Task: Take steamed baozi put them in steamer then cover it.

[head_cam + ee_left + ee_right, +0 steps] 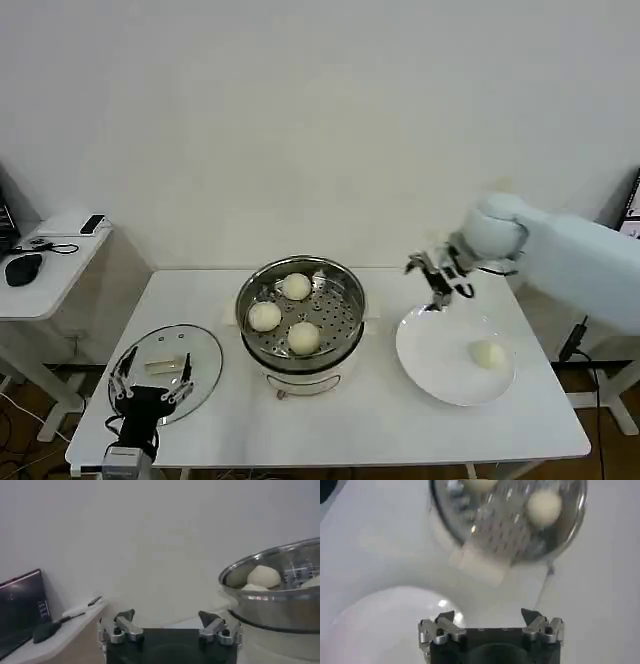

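A: What's the biggest thing here?

B: The white rectangular surface (380, 420). Everything sits on it.

A: And next?

B: The round shiny stainless-steel steamer (300, 312) on its white base, near the middle of the surface, uncovered. Three small round cream-white steamed baozi (304, 337) lie on its perforated tray, spaced apart from each other.

A: Where's the fourth one?

B: On the flat round white plate (440, 370) to the robot's right of the steamer. That lone cream-white bun (487, 353) rests toward the plate's right side.

A: Is there a cover?

B: A round glass lid (200, 350) lies flat on the surface to the robot's left of the steamer, close beside it.

A: What are the arms doing?

B: The right end effector (440, 275) hangs over the far edge of the plate, between steamer and plate, with its fingers apart and nothing between them. In the right wrist view its two fingers (441, 628) stand wide, with the plate and the steamer's rim (510, 530) beyond them.

A: And the left?

B: The left end effector (152, 385) is high above the near-left corner, over the lid's near edge, fingers spread and empty. Its wrist view shows the steamer wall (280, 605) just beside it with buns peeking over the rim.
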Controlling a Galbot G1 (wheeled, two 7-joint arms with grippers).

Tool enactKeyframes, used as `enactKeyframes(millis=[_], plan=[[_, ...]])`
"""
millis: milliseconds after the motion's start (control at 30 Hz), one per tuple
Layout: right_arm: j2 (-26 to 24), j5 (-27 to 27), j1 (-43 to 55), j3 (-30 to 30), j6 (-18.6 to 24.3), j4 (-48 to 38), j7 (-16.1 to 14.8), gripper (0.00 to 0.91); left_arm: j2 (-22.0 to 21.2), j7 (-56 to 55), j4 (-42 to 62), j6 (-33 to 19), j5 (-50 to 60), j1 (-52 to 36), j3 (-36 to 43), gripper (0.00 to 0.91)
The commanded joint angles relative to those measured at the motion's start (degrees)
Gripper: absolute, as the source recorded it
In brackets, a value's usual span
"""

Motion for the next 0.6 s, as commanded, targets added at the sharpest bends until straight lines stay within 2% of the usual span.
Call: enactKeyframes(millis=[33,300,600], plan=[[-10.72,-4.67,-9.86,5.08,-1.84,0.83,0.52,0.907,0.05,0.06,0.24,0.03,-0.02,-0.12,0.27,0.907],[-12.06,-8.29,-23.87,13.75,-2.18,-1.09,1.04,0.907,0.27,0.11,0.31,0.02,0.0,0.36,0.04,0.907],[-10.23,-8.89,-28.29,17.29,-2.01,-5.12,0.26,0.907,0.22,0.2,0.76,0.22,0.2,-0.11,0.54,0.907]])
